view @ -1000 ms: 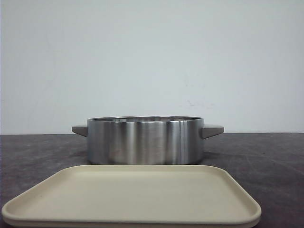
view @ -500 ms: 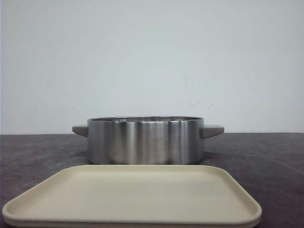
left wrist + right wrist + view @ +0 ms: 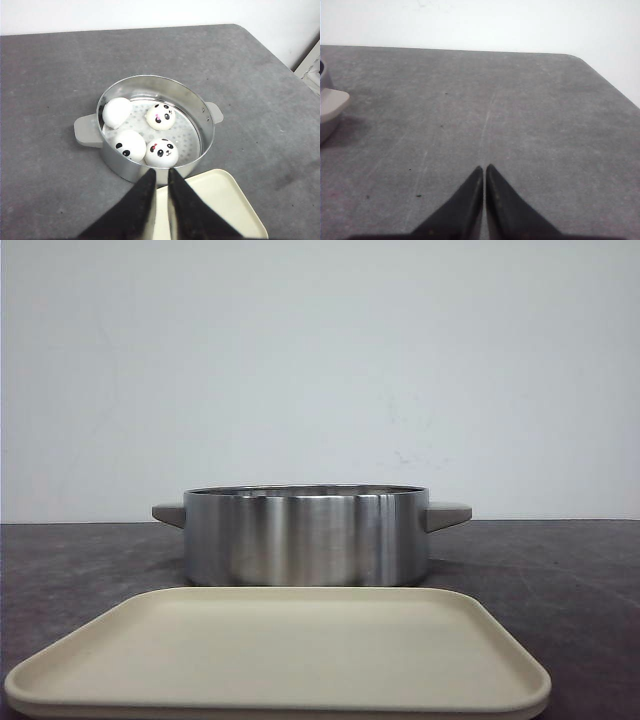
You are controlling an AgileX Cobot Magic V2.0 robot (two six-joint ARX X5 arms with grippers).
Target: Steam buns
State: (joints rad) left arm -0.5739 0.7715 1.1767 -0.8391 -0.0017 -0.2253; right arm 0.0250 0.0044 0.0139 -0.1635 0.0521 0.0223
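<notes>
Surface (image 3: 560, 560): dark grey, carrying a beige tray (image 3: 280, 650) nearest the robot and a steel steamer pot (image 3: 305, 535) with grey handles just behind it. Four white panda-faced buns (image 3: 161, 152) lie inside the pot on its perforated floor. Left claw (image 3: 161, 175) and right claw (image 3: 484, 170): fingers together, holding nothing.
</notes>
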